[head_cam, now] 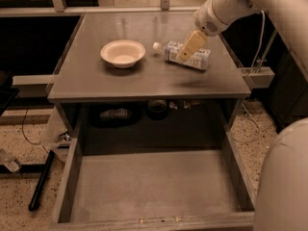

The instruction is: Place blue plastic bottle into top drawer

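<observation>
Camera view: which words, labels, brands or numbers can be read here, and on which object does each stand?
No text can be read.
Label on the blue plastic bottle, lying on the table: too blurred to read.
The gripper, just above the bottle: no marking visible.
</observation>
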Available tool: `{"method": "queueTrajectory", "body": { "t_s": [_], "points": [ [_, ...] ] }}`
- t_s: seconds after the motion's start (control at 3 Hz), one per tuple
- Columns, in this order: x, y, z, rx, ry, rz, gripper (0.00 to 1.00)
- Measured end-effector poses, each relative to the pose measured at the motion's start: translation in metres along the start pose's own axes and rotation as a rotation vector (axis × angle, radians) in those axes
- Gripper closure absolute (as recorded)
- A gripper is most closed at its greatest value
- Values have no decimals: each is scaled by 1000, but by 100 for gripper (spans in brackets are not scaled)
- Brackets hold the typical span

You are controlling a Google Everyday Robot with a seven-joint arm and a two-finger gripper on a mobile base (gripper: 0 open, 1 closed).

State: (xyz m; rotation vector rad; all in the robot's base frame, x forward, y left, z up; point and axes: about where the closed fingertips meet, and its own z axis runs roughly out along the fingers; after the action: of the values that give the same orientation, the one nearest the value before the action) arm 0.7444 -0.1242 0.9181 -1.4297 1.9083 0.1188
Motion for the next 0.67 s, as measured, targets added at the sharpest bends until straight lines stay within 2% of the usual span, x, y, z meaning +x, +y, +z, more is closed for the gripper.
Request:
{"method": "queueTrajectory", "body": {
  "t_s": [0.67],
  "points": [
    [23, -12, 15, -12, 27, 30, 0]
  ]
}}
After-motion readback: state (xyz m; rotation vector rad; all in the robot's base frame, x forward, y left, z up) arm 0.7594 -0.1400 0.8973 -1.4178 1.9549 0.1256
